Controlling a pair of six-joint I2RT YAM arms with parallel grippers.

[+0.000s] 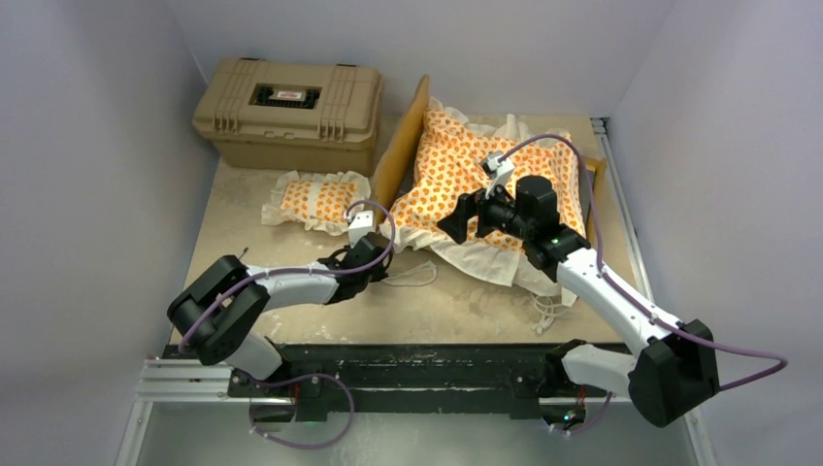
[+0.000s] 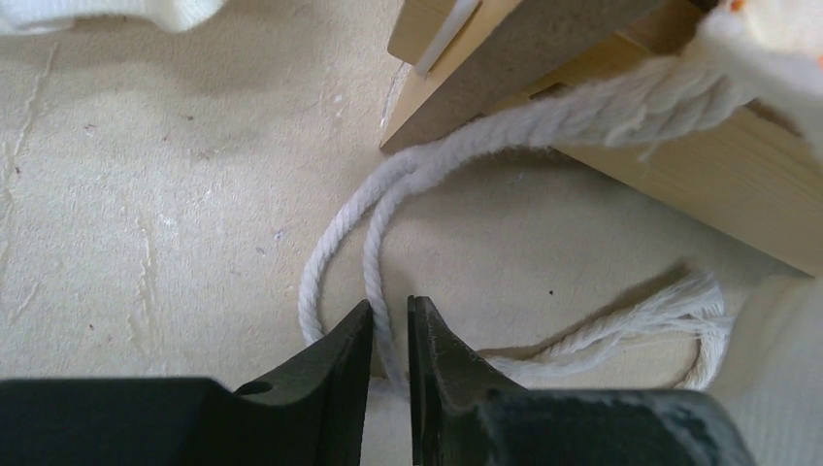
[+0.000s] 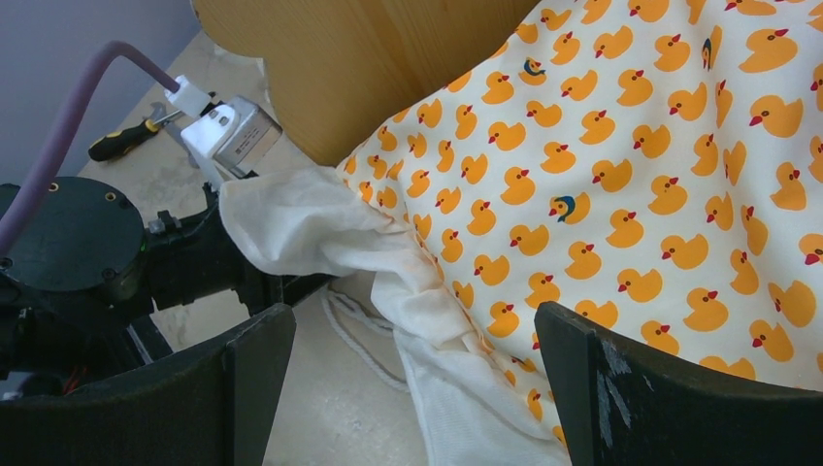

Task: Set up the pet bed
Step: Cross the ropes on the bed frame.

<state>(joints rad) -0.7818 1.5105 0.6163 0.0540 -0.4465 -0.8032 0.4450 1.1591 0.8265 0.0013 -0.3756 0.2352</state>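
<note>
Pet bed frame [image 1: 406,146] sits askew just beyond both grippers, its long axis running left to right and its headboard [image 3: 388,68] at the left end. Left gripper [image 2: 390,311] reaches low over the table [image 1: 281,248], its jaws a narrow slit with the white cord [image 2: 456,146] between them; pinched or not, I can't tell. Right gripper [image 3: 412,316] hovers over the duck-print mattress cushion [image 3: 631,194], pointing at the headboard, jaws wide and holding nothing. The tan case [image 1: 291,112] carries a label too small to read.

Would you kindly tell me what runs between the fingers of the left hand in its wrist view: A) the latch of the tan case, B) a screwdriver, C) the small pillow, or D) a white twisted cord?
D: in the left wrist view the white cord loops down past the wooden frame and passes between the nearly closed fingers of the left hand.
</note>
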